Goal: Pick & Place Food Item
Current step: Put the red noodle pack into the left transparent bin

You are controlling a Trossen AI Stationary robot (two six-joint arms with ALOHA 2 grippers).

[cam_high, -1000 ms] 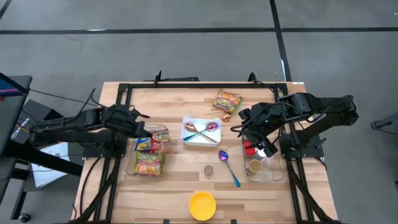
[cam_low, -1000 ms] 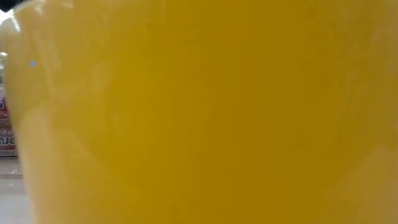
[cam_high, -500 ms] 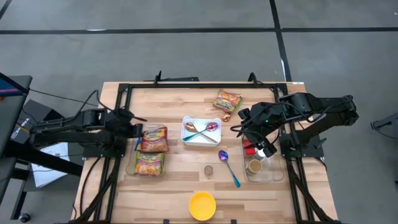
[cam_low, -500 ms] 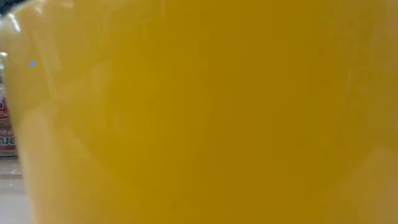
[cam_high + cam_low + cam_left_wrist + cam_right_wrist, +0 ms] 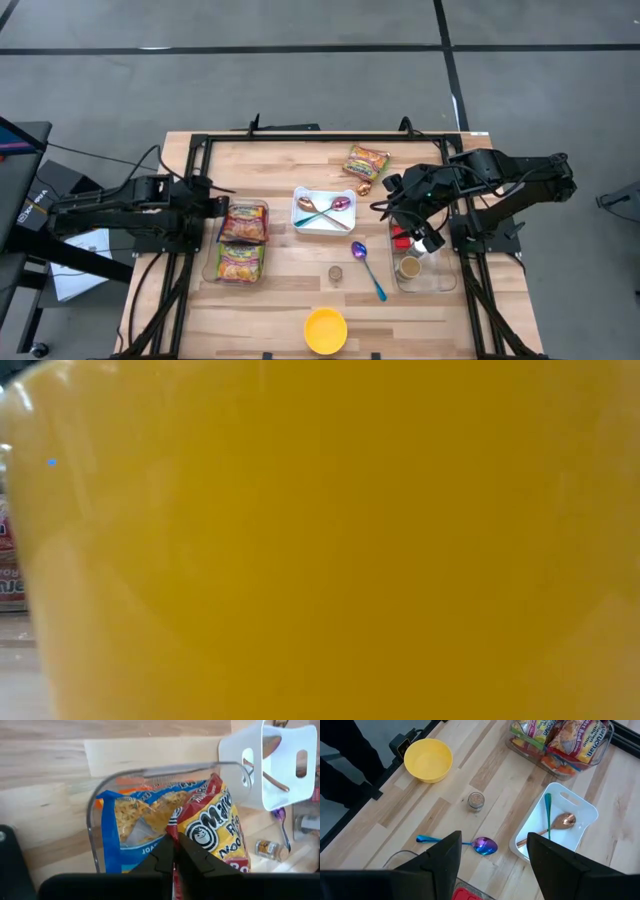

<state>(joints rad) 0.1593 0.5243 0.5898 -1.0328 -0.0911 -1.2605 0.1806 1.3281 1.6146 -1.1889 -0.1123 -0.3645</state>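
Observation:
A red-and-yellow noodle packet (image 5: 246, 222) lies on top of other packets in the clear container (image 5: 208, 262) at the table's left. My left gripper (image 5: 216, 207) is at the container's left end, shut on this packet (image 5: 215, 830); a blue packet (image 5: 132, 817) lies beside it inside the container's rim (image 5: 150, 770). Another noodle packet (image 5: 366, 162) lies flat on the table at the far middle. My right gripper (image 5: 388, 204) hangs open and empty over the table's right half (image 5: 492, 865). My left gripper pinches the packet's near edge (image 5: 174, 836) between its two shut fingers (image 5: 162, 857). The fingers slant steeply down from the table's left side. The packet's far part rests on the other packets in the container.
A white tray (image 5: 300, 222) with two spoons stands mid-table. A purple-and-blue spoon (image 5: 366, 266), a small jar (image 5: 336, 272) and a yellow bowl (image 5: 326, 330) lie nearer the front; the bowl (image 5: 320, 540) fills the low view. A second clear container (image 5: 440, 280) stands at the right.
My left gripper has drawn back toward the table's left edge, still shut on the red-and-yellow packet. The packet has slid a little leftward over the container and shows more fully from above.

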